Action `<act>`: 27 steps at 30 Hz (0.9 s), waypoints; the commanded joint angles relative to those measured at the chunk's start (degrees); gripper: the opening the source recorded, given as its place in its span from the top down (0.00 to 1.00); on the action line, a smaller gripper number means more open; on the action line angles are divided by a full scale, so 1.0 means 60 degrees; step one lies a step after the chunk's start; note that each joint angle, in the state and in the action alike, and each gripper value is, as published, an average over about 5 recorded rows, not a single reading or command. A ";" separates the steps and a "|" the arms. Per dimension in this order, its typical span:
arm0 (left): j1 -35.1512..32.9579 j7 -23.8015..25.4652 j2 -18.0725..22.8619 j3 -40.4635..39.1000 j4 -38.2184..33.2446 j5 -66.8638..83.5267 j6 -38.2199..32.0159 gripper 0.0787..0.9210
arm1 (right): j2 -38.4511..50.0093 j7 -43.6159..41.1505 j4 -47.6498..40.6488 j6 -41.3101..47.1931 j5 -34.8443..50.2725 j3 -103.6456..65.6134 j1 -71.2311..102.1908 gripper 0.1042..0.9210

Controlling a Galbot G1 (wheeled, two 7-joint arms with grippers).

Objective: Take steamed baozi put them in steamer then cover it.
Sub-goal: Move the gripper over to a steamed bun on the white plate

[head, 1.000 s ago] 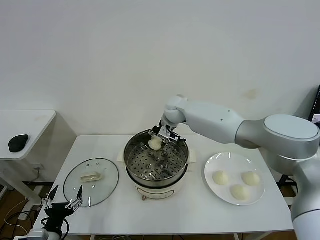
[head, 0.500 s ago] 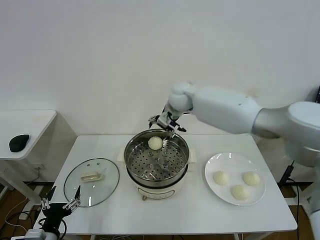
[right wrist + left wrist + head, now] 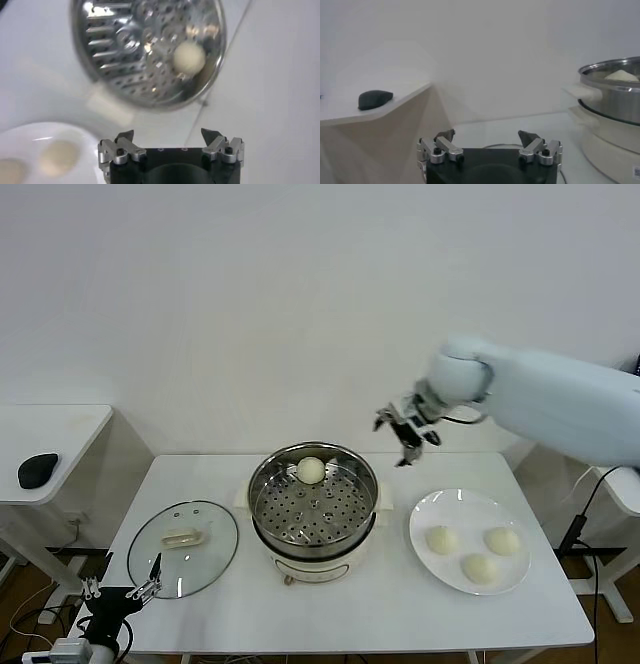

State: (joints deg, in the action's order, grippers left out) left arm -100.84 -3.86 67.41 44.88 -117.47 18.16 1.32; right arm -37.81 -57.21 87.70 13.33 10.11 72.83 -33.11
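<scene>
Right gripper point(image 3: 405, 433) has let go and swung right — jaws spread, empty, in the air between steamer point(image 3: 313, 504) and plate point(image 3: 470, 541). One bun point(image 3: 311, 470) sits at the tray's far edge; three buns point(image 3: 481, 568) apparently remain on the plate. Left gripper point(image 3: 125, 591) parked low left, spread.

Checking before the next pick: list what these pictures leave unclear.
- Shiny steel steamer: left wrist view's edge cuts it off; only the tip of its cream-white bun clears the rim.
- Flat white plate: right wrist view shows blurred buns, one cut off.
- Round glass lid: left wrist view shows only part of its rim.
</scene>
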 commanded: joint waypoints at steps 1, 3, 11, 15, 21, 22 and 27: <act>-0.0031 0.0011 0.0055 -0.0020 -0.0015 -0.0061 0.0035 0.12 | 0.2476 -0.0013 0.0867 0.0691 -0.0840 -0.1346 0.2550 0.12; -0.0052 0.0019 0.0071 -0.0019 -0.0006 -0.0094 0.0041 0.12 | 0.2515 0.0055 0.0673 0.0687 -0.1139 -0.1940 0.3354 0.12; -0.0196 0.0037 0.0113 0.0089 -0.0003 -0.0141 0.0046 0.12 | 0.1991 0.0205 -0.0163 0.0635 -0.2023 -0.3268 0.5332 0.12; -0.0242 0.0043 0.0132 0.0138 0.0001 -0.0151 0.0047 0.12 | 0.1596 0.0240 -0.0584 0.0617 -0.2225 -0.3489 0.5703 0.12; -0.0294 0.0048 0.0153 0.0181 -0.0001 -0.0161 0.0043 0.12 | 0.1050 0.0288 -0.0952 0.0571 -0.2243 -0.3494 0.5792 0.12; -0.0299 0.0049 0.0151 0.0186 0.0003 -0.0161 0.0041 0.12 | 0.0956 0.0311 -0.0994 0.0572 -0.2241 -0.3499 0.5800 0.12; -0.0296 0.0032 0.0167 0.0217 0.0012 -0.0161 0.0032 0.12 | 0.0486 0.0424 -0.1209 0.0601 -0.2268 -0.3652 0.5968 0.12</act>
State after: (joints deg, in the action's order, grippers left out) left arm -102.62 -3.60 68.33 46.08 -117.52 17.21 1.57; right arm -32.27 -55.10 82.53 16.71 -1.98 53.63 -1.58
